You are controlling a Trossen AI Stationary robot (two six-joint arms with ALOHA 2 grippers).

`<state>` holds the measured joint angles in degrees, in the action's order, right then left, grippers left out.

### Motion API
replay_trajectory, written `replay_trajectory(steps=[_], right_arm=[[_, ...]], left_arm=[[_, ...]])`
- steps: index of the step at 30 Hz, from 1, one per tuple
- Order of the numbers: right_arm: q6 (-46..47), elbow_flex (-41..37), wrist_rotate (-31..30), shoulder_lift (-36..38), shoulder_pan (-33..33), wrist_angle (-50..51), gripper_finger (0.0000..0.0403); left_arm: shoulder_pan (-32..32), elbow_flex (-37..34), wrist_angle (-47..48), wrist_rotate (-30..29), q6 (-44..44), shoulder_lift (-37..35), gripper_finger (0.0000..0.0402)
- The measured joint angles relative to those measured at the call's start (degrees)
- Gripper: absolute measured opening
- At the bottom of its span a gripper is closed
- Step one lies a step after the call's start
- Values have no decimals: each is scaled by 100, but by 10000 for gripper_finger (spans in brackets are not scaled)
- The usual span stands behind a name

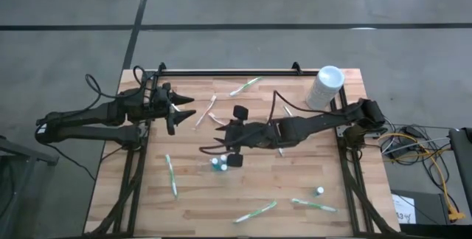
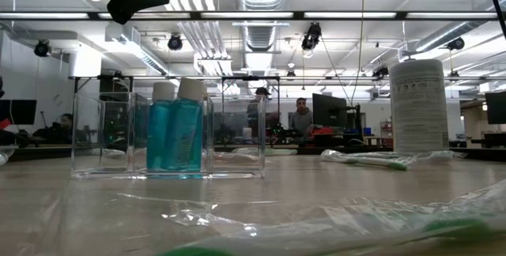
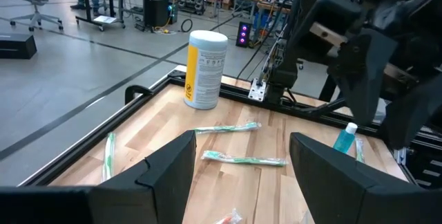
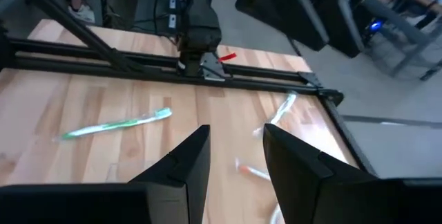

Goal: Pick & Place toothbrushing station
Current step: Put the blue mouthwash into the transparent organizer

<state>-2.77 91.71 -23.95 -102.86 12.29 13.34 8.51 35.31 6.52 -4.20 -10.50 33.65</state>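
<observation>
A clear organizer (image 1: 221, 163) stands on the table's middle and holds three blue bottles (image 2: 175, 133) upright. Wrapped toothbrushes lie flat around it: one to its left (image 1: 171, 174), two near the front edge (image 1: 256, 211) (image 1: 313, 204), one at the far side (image 1: 245, 85). A small white-capped bottle (image 1: 320, 191) stands at the front right. My right gripper (image 1: 215, 136) hovers open above the table, just beyond the organizer, with nothing between its fingers (image 4: 235, 162). My left gripper (image 1: 184, 108) waits open, raised at the table's far left (image 3: 238, 169).
A tall white canister (image 1: 324, 86) stands at the far right corner, before the black rail (image 1: 228, 71) along the far edge. More wrapped brushes (image 1: 206, 112) lie between the two grippers. Bare wood lies at the front left (image 1: 125, 209). People sit at desks beyond the table.
</observation>
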Motion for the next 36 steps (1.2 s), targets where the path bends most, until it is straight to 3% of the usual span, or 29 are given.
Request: replay_trajectory(steps=[8,20,30,36], right_arm=[[-75,-1,-216,437,84,178,132],[-705,-3,62,1246,22,533,132],[-731,-227,998,1757,-396,533,132],[-621,-921,1103,2056,-509,-73,132]], left_arm=[[-1,1,-1,-3,1,-1,239],[-1,2,0,-27,0,2,239],[0,0,-2,-23,0,31,239],[-1,0,-1,-21,0,33,239]])
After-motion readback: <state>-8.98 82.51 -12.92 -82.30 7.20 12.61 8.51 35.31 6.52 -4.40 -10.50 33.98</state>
